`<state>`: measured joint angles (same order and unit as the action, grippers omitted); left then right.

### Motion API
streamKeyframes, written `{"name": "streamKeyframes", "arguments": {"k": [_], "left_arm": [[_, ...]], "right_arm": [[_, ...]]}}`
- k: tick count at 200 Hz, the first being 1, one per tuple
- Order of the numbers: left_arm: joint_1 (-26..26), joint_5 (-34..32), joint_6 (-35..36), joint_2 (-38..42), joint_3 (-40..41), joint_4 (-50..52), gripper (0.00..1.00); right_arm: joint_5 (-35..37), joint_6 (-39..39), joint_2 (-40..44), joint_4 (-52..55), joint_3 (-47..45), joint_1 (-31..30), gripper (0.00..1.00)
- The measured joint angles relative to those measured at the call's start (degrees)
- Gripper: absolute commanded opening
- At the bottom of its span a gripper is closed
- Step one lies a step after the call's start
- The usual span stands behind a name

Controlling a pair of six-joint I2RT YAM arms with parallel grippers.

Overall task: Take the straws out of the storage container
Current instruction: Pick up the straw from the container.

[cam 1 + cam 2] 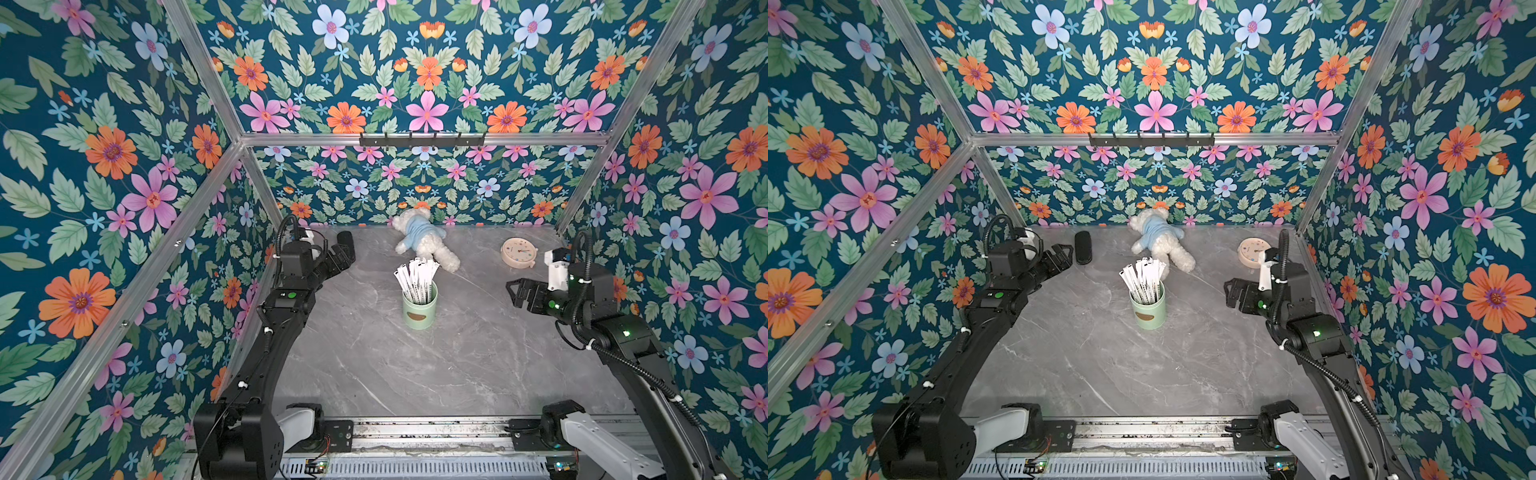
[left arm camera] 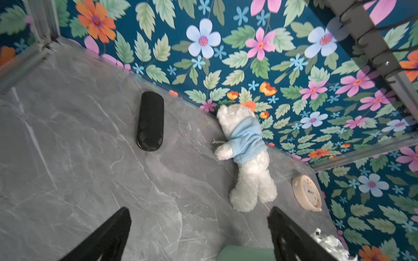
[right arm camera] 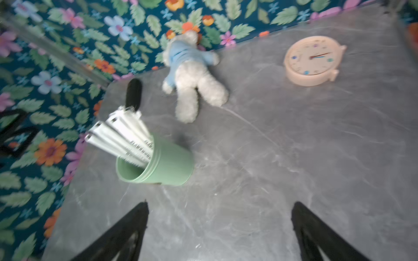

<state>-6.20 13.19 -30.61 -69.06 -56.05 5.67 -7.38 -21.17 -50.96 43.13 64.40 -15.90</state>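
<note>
The storage container [image 1: 419, 311] [image 1: 1148, 311] is a mint-green cup standing upright in the middle of the grey marble table, with a brown oval mark on its side. A bundle of white paper-wrapped straws [image 1: 415, 276] [image 1: 1144, 277] stands in it, fanned out and leaning left. My left gripper [image 1: 345, 254] [image 2: 199, 212] hovers open at the back left, away from the cup, with nothing between its fingers. My right gripper [image 1: 515, 293] [image 3: 221, 204] is open and empty to the right of the cup. The right wrist view shows the cup [image 3: 162, 165] and straws [image 3: 119, 135] ahead.
A white teddy bear in a blue shirt [image 1: 424, 243] lies behind the cup near the back wall. A pinkish round clock [image 1: 518, 252] sits at the back right. A black oval case [image 1: 1083, 247] lies at the back left, beside my left gripper. Floral walls enclose three sides.
</note>
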Motion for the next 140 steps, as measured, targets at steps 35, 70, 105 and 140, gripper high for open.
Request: {"name": "streamKeyframes", "arguments": {"k": [35,70,105,140], "left_arm": [[-5.86,-0.72,4.85,0.17,1.77,-0.11,0.94],[-10.43,-3.78,9.46,0.74,0.70,0.24,0.93],[-13.42,-6.01,12.94,0.26,-0.42,0.24,0.89],[-14.99,-6.62,14.45,-0.79,0.09,0.87,0.88]], "right_arm": [[2.32,0.87,-6.84,0.57,3.76,-11.82,0.76],[3.13,0.52,-14.43,-0.17,5.79,-14.49,0.55],[2.86,-0.24,-19.26,-2.89,7.23,-15.63,0.40],[3.08,-0.02,-25.00,-5.16,10.05,-18.82,0.31]]}}
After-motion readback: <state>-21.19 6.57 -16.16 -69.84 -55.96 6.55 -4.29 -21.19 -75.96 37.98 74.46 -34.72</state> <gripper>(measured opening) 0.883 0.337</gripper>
